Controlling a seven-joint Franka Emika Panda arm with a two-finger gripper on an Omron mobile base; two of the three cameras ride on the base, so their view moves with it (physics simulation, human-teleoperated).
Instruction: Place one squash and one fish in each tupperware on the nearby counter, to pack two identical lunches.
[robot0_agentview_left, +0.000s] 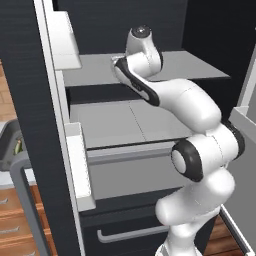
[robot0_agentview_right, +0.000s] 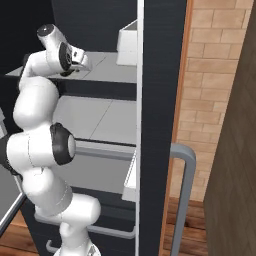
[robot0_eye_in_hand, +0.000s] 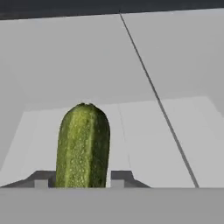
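The squash (robot0_eye_in_hand: 83, 146) stands up between the gripper (robot0_eye_in_hand: 81, 180) fingertips, which sit wide apart on either side of its middle, above the pale grey fridge shelf (robot0_agentview_left: 125, 122) inside the open fridge. It looks stubby, rounded and pebbly-skinned, dark green with yellowish flecks. Held around its middle, it may pivot or slip out during the swing toward the counter.

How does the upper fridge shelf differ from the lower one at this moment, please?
The upper shelf looks darker grey in the left base view; the lower shelf looks paler. The gripper, shut on the squash, works at the upper shelf, while the lower shelf sits beneath the arm's reach. Both are flat, grey and crossed by a thin seam.
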